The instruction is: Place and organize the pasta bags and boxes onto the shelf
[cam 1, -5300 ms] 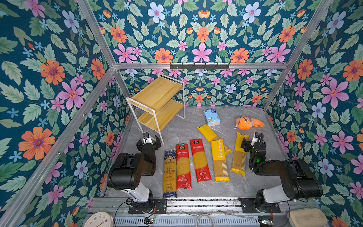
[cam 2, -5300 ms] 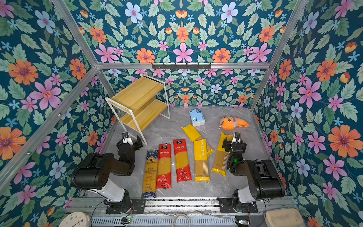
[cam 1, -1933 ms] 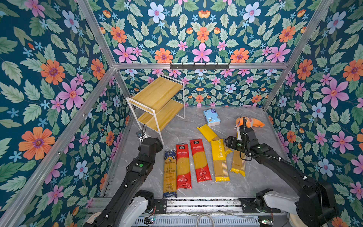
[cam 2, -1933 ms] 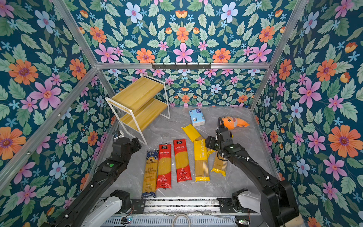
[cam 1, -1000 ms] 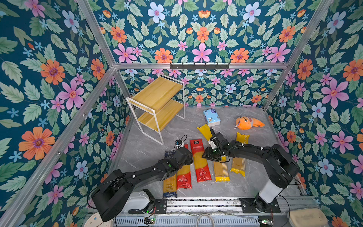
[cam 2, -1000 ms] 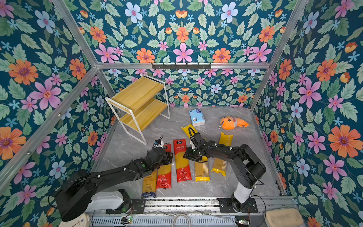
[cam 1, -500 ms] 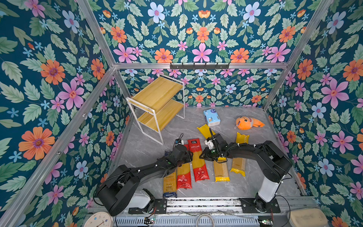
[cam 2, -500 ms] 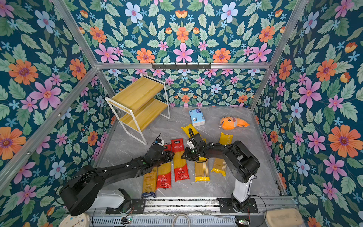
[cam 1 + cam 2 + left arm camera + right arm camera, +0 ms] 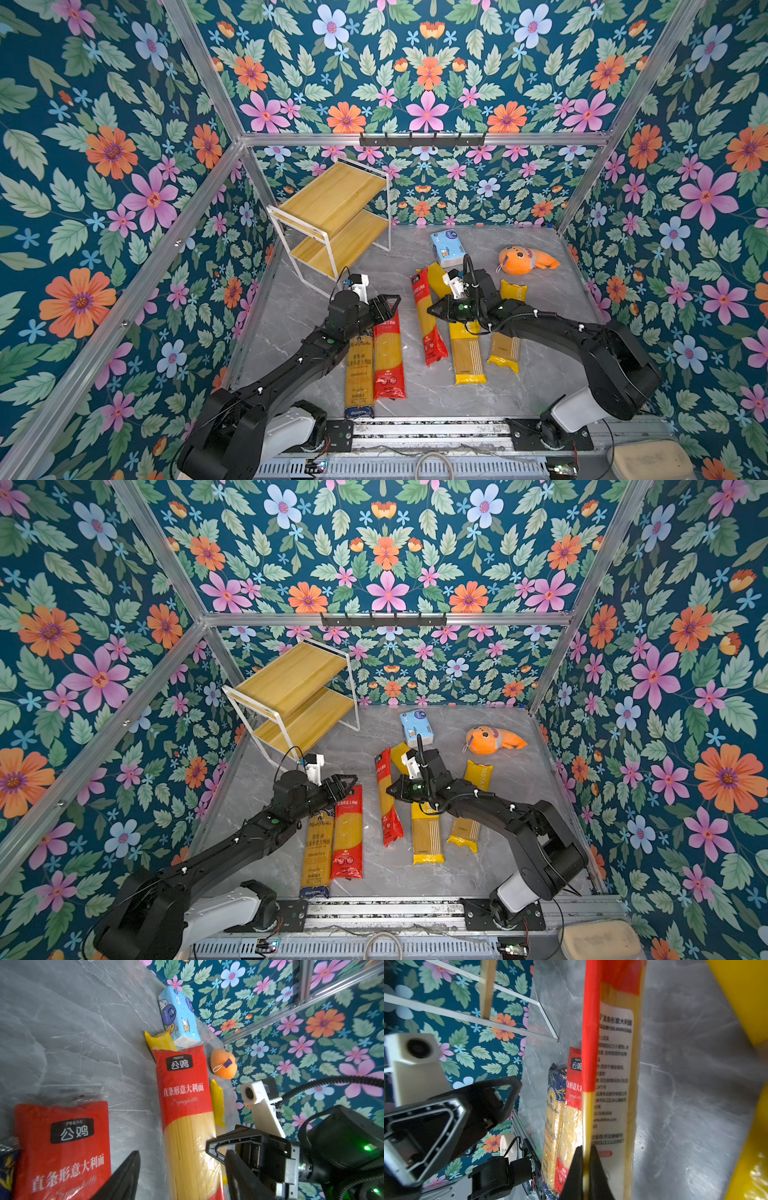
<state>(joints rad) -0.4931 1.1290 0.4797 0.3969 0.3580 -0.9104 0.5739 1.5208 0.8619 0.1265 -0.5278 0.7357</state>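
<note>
My right gripper (image 9: 430, 311) (image 9: 586, 1149) is shut on the thin long edge of a red pasta pack (image 9: 428, 320) (image 9: 612, 1064), which stands tipped on its side in mid-table. To its left my left gripper (image 9: 392, 305) (image 9: 181, 1153) is open and faces that pack (image 9: 185, 1095) without touching it. Below it lie a second red pack (image 9: 388, 353) and a dark blue pack (image 9: 359, 370), flat, side by side. Three yellow packs (image 9: 467, 353) (image 9: 505, 332) (image 9: 436, 274) lie to the right. The shelf (image 9: 332, 212) stands at the back left with both boards bare.
A light-blue tissue pack (image 9: 446, 248) stands behind the packs, touching the far yellow one. An orange plush toy (image 9: 525, 259) lies at the back right. Flowered walls close in three sides, and a metal rail (image 9: 415, 428) runs along the front edge.
My right gripper has shut on the red pack's edge and tipped it up onto its side, its far end moved back and slightly right. My left gripper's jaws are less wide open than before beside it.
</note>
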